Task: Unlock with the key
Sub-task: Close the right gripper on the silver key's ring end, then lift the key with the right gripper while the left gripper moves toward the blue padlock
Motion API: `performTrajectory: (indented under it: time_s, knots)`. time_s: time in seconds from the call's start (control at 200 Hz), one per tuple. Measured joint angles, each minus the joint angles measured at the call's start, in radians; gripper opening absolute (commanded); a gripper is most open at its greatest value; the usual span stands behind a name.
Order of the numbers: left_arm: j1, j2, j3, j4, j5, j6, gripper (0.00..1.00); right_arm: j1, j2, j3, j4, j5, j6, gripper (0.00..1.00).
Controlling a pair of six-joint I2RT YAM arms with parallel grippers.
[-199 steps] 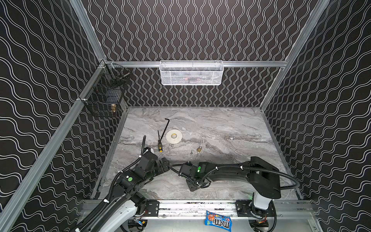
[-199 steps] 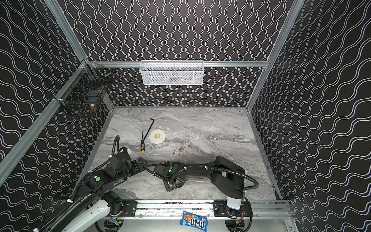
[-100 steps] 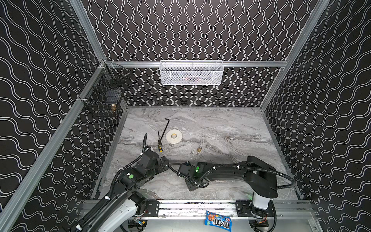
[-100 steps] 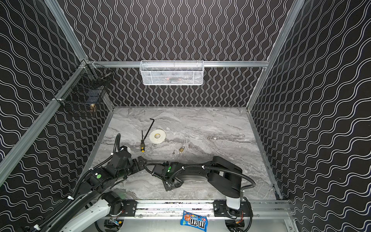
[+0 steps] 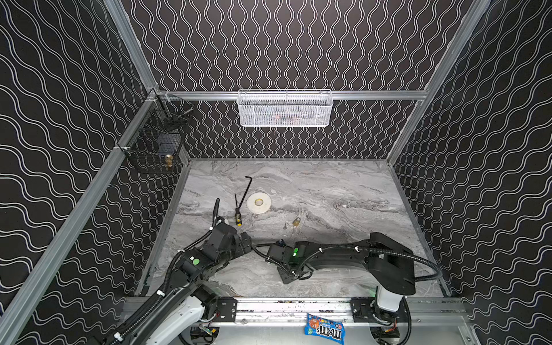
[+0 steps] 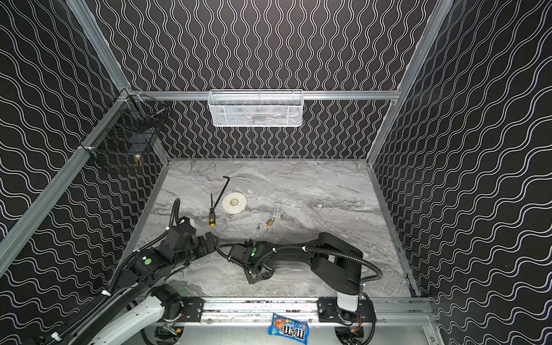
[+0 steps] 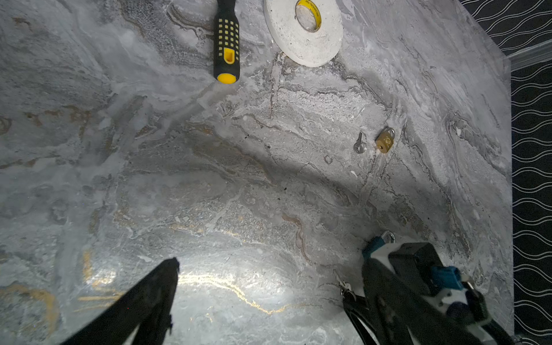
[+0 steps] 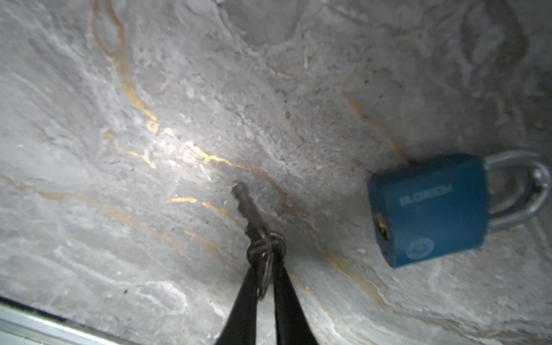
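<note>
A silver key (image 8: 249, 209) on a ring sticks out from the tips of my right gripper (image 8: 264, 263), which is shut on its head, low over the marble table (image 8: 149, 89). A blue padlock (image 8: 427, 209) lies flat beside it, apart from the key, with its keyhole end facing the key's side. In the left wrist view the padlock (image 7: 373, 245) is partly hidden behind the right arm. My left gripper (image 7: 270, 265) is open with only bare table between its fingers. It hovers just left of the right gripper, as both top views show (image 5: 245, 239).
A small brass padlock (image 5: 296, 221) and a small loose key (image 7: 360, 145) lie further back. Beyond them are a yellow-black screwdriver (image 5: 238, 216), a white tape roll (image 5: 258, 203) and a hex key (image 5: 246, 188). A white basket (image 5: 285, 109) and a black wire basket (image 5: 155, 140) hang on the walls.
My right gripper's jaws have closed onto the key. Both arms have barely shifted, and the left gripper has stayed open.
</note>
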Motion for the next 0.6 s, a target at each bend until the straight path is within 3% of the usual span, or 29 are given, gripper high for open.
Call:
performTrajectory:
  time_s: [0.601]
  knots:
    - [0.0, -0.02, -0.01, 0.019, 0.016, -0.063, 0.99, -0.037, -0.015, 0.009, 0.042, 0.041, -0.072, 0.0]
